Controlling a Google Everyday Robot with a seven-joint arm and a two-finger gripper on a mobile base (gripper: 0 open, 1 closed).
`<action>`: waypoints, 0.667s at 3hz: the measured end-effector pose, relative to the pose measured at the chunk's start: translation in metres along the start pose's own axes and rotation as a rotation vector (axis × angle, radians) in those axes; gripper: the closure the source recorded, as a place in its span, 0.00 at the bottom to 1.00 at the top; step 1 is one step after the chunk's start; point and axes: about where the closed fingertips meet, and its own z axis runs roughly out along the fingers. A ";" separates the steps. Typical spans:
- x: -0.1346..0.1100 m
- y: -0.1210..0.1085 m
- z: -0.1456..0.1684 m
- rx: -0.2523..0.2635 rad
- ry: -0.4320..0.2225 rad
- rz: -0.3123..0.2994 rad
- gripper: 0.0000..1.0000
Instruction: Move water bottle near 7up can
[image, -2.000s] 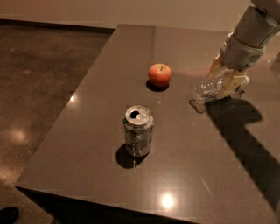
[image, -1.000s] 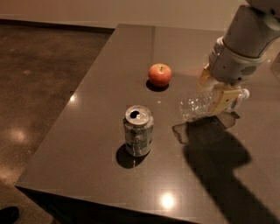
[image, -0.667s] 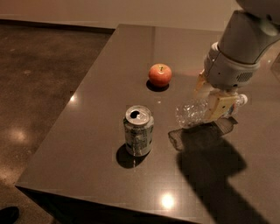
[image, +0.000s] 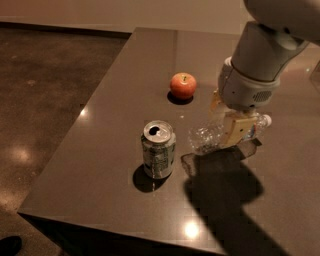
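Note:
The 7up can (image: 158, 149) stands upright on the dark table (image: 105, 125), front left of centre, silver with greenish print and an open top. My gripper (image: 227, 125) is shut on the water bottle (image: 206, 138), a clear crinkled bottle lying sideways with its white cap (image: 266, 120) pointing right. I hold the bottle just above the table, a short gap to the right of the can. The gripper's pale fingers (image: 235, 131) cover the bottle's middle.
A red-orange apple (image: 183, 85) sits on the table behind the can and left of my arm. The table's left and front edges drop to a glossy floor (image: 40, 100). My arm's shadow falls on the table's front right.
My gripper has carried the water bottle left and towards the front, from beside the apple to just right of the can. The can and apple have not moved.

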 end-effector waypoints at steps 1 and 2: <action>-0.008 -0.001 0.012 -0.012 -0.003 0.016 1.00; -0.012 -0.001 0.023 -0.021 -0.001 0.032 0.85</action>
